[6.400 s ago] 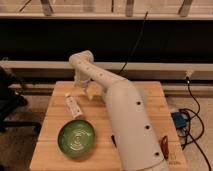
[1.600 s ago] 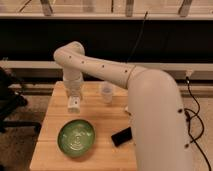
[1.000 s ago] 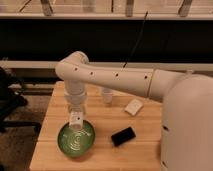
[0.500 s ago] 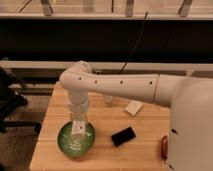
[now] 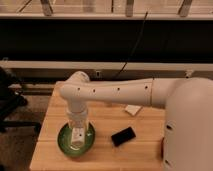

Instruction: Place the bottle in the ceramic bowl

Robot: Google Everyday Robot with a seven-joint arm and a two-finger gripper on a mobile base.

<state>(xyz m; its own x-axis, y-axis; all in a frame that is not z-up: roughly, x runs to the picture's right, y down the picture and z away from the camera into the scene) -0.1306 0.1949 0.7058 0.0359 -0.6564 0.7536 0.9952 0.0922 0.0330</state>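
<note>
The green ceramic bowl [image 5: 64,142] sits on the front left of the wooden table [image 5: 145,152]. My gripper [image 5: 77,133] hangs straight down from the white arm [image 5: 115,92] and is over the middle of the bowl. A slim pale shape [image 5: 76,138] that looks like the bottle lies tipped over at the gripper's tip, over the bowl. I cannot separate it cleanly from the gripper. The arm hides the back of the bowl.
A black rectangular slab [image 5: 123,136] lies just right of the bowl. A flat white block [image 5: 133,110] lies behind it. My own white body [image 5: 187,130] fills the right side. A black chair [image 5: 10,102] stands left of the table.
The arm swung from the back left of the table to over the bowl. The bottle no longer lies on the table where it was.
</note>
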